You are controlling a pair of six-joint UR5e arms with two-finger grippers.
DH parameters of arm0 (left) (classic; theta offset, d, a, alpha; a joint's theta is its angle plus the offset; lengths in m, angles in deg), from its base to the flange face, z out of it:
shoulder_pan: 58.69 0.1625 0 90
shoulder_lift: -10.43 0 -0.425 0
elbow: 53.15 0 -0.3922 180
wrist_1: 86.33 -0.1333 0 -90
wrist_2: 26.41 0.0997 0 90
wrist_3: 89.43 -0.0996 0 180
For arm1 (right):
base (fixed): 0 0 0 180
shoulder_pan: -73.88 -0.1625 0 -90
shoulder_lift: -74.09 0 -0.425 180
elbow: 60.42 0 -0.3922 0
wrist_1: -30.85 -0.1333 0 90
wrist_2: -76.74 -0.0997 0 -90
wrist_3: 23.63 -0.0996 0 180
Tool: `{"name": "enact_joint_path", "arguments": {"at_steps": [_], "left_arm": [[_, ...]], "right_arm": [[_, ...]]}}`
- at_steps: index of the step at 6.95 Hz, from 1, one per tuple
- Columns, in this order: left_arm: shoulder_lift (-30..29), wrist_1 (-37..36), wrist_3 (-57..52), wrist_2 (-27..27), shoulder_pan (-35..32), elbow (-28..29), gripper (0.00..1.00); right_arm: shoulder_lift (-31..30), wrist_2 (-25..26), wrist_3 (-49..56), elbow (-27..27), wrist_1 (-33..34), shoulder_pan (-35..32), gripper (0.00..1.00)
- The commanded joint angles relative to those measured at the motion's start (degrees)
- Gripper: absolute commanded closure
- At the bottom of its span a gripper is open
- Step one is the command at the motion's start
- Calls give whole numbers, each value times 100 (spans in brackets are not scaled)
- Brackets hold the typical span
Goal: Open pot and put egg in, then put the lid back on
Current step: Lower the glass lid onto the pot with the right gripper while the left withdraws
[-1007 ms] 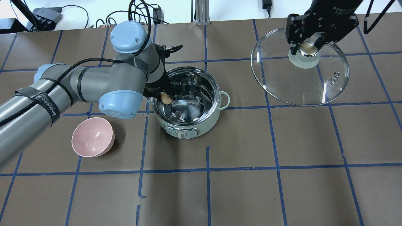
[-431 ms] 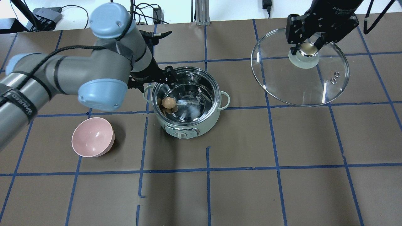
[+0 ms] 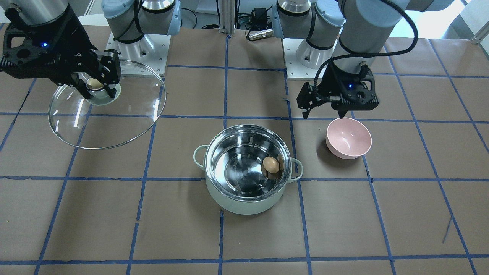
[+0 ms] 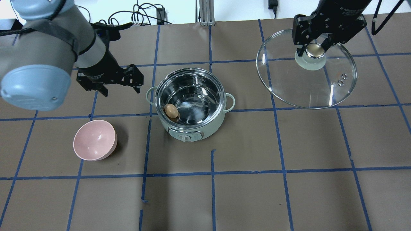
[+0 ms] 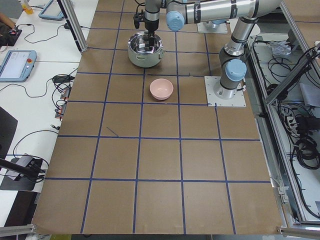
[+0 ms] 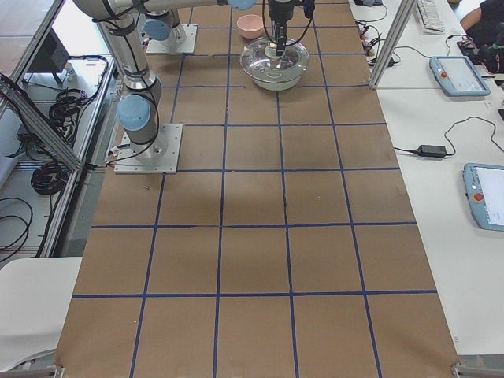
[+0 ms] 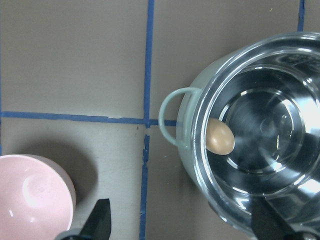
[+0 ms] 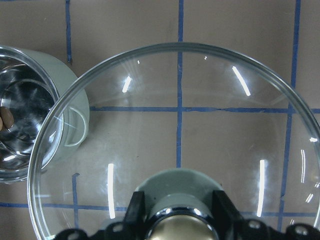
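The mint-green pot (image 4: pixel 192 128) stands open at the table's middle, also in the front view (image 3: pixel 244 200) and the left wrist view (image 7: pixel 195 120). The light-brown egg (image 4: pixel 171 110) lies inside it against the left wall, and shows in the front view (image 3: pixel 270 164) and the left wrist view (image 7: pixel 220 137). My left gripper (image 4: pixel 117 88) is open and empty, raised to the left of the pot, also in the front view (image 3: pixel 324 112). My right gripper (image 4: pixel 314 48) is shut on the knob of the glass lid (image 4: pixel 308 86) and holds it in the air at the far right, also in the front view (image 3: pixel 114 118).
A pink bowl (image 4: pixel 94 140) stands left of the pot near the front, also in the front view (image 3: pixel 348 138) and the left wrist view (image 7: pixel 30 200). Blue tape lines grid the brown table. Cables lie along the far edge.
My left gripper has let go of the egg, which now lies in the pot. The left arm has risen and drawn back to the left. The right arm with the lid has not moved.
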Motion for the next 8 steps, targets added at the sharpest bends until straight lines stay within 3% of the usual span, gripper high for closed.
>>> {"name": "enact_joint_path", "arguments": {"at_steps": [1, 2, 3, 4, 6, 7, 8], "left_arm": [[281, 1429, -218, 140, 320, 806, 0], [237, 1743, -218, 62, 347, 1335, 0], [219, 1764, -218, 69, 347, 1488, 0], [227, 1781, -209, 104, 338, 1411, 0], [183, 1468, -201, 78, 260, 922, 0], [218, 969, -227, 104, 242, 788, 0], [280, 999, -227, 70, 233, 734, 0]], "right_arm": [[260, 24, -22, 211, 106, -229, 92], [697, 68, -92, 473, 307, -613, 92], [1267, 68, -780, 781, 640, -1070, 92], [1725, 286, -1300, 1079, 826, -1500, 92], [2106, -70, -2189, 1162, 1115, -1925, 92], [2317, -98, -2567, 1170, 1518, -2144, 92], [2571, -12, -2710, 1162, 1679, -2425, 92]]}}
